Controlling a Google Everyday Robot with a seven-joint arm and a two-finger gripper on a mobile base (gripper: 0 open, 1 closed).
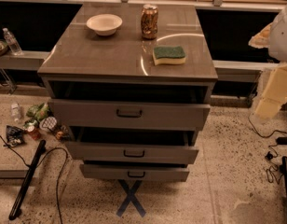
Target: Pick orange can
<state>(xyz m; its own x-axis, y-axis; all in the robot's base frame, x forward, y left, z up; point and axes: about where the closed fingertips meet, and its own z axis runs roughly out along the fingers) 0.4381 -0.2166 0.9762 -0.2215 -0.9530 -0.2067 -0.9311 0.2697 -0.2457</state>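
At the right edge, a white arm point(284, 29) with perhaps a cream, blocky gripper point(270, 94).

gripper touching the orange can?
Apart. Camera view: gripper hangs at the right edge, beyond the cabinet; orange can stands on its top, well clear.

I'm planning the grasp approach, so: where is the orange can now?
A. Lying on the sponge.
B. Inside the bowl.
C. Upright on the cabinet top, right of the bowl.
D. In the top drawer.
C: the orange can stands upright on the cabinet top, right of the bowl and behind the sponge; the gripper is at the picture's right edge, apart from it.
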